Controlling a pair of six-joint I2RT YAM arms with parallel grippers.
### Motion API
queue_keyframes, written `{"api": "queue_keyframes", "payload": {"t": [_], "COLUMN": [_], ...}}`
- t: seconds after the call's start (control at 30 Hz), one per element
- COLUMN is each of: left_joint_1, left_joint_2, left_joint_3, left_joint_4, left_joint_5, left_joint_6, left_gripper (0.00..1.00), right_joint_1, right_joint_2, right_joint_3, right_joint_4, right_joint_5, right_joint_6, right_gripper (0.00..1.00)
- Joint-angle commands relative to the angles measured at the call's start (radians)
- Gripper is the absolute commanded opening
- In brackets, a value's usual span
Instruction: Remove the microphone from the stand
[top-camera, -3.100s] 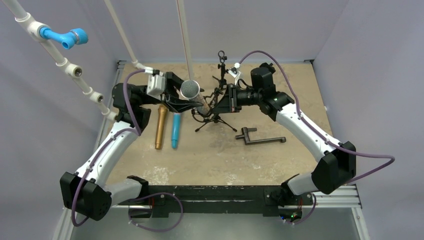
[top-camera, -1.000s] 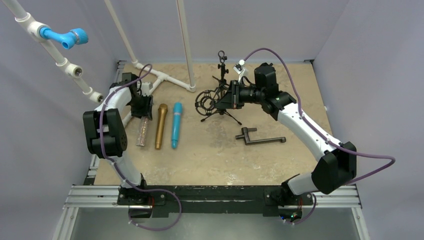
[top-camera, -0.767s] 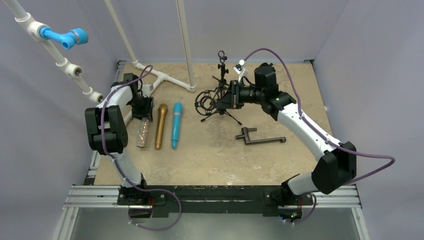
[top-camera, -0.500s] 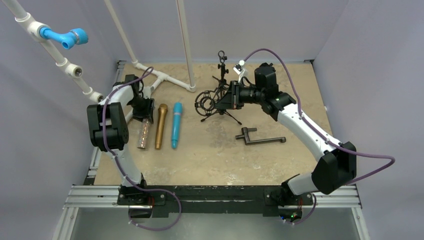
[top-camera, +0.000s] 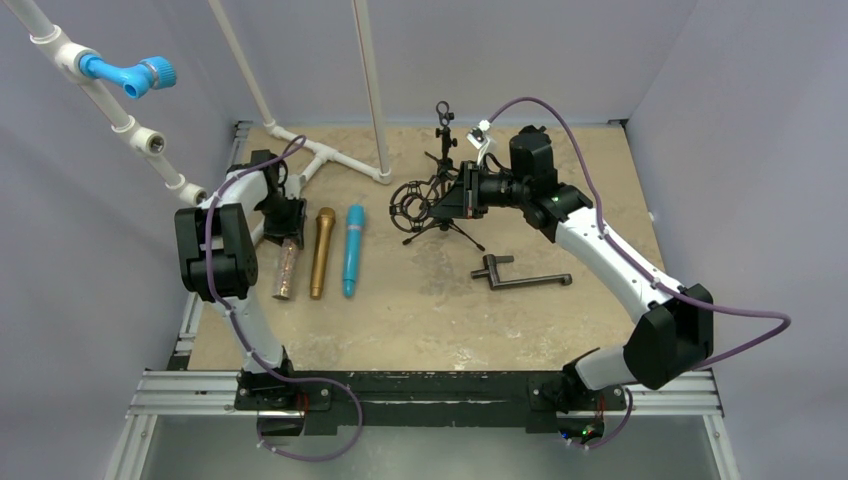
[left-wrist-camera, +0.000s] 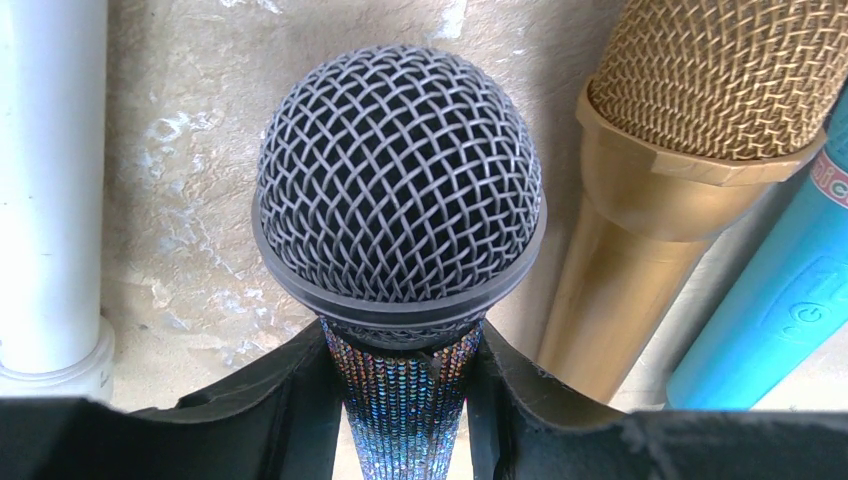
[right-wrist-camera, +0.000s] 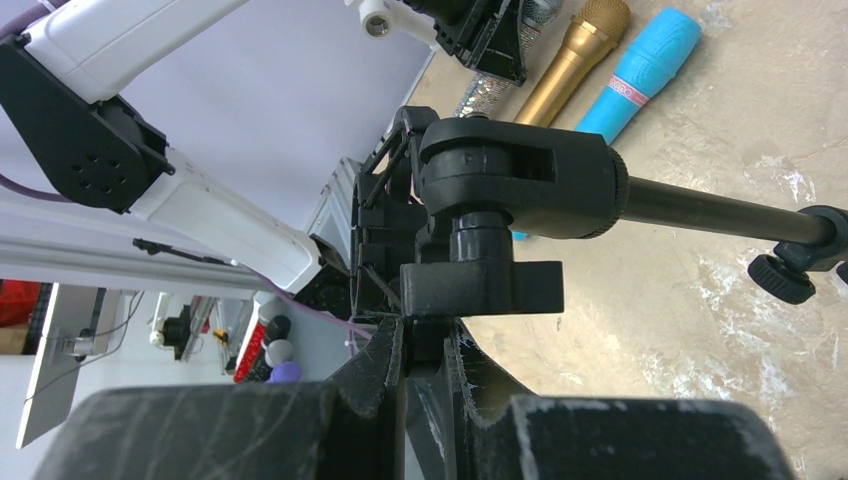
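Microphone (grey mesh head, sequinned handle) is lying flat on the table at the left of the overhead frame. Its head is pointing toward the top edge. It is already out of the stand and well apart from it. Left gripper is clasping it at the neck, one finger on each side of the handle just under the head collar. In the left wrist view both fingers are touching the sequins.

Handling, judged: the body is looking rigid and probably head-heavy, so a hold near the collar is sitting close to the balance point. The sequin sleeve is offering a rough, possibly shifting surface. The mesh grille is likely to dent, so it is no place for fingers. Being round, the microphone is likely to roll once let go.

Right gripper is pinching shut on a thin tab beneath the stand's black swivel block, centre of the overhead frame, bracing the stand. The shock-mount ring seems to be holding nothing.

Around: a gold microphone is lying just beside the task's one, toward the right edge of the wrist frame, with a blue microphone next over. A white pipe is running along the other side, so the microphone is sitting in a narrow lane between them. An L-shaped black bar is lying below and right of the stand, out of the way.
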Motion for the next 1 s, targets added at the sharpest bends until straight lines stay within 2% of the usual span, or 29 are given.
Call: {"api": "queue_keyframes", "payload": {"t": [0.0, 0.3, 0.83, 0.97], "left_joint_1": [0.005, -0.017, -0.028, -0.028], "left_joint_2": [-0.008, -0.010, 0.010, 0.011], "left_joint_3": [0.026, 0.016, 0.047, 0.049], "left_joint_4": [-0.006, -0.008, -0.041, -0.044], "left_joint_5": [-0.047, -0.087, -0.066, -0.065], "left_joint_6": [-0.020, -0.012, -0.010, -0.008], "left_gripper": [0.38, 0.42, 0.44, 0.50], "right_joint_1": [-0.005, -0.005, -0.007, -0.008], "right_joint_2": [-0.054, -0.053, -0.060, -0.060], "right_joint_3": [0.011, 0.006, -0.004, -0.004], "right_joint_4": [0.105, 0.116, 0.121, 0.121], "right_joint_5": [-0.024, -0.028, -0.027, -0.025], "right_joint_6": [-0.007, -0.002, -0.002, -0.002], "right_gripper": [0.00, 0.00, 0.00, 0.00]}}
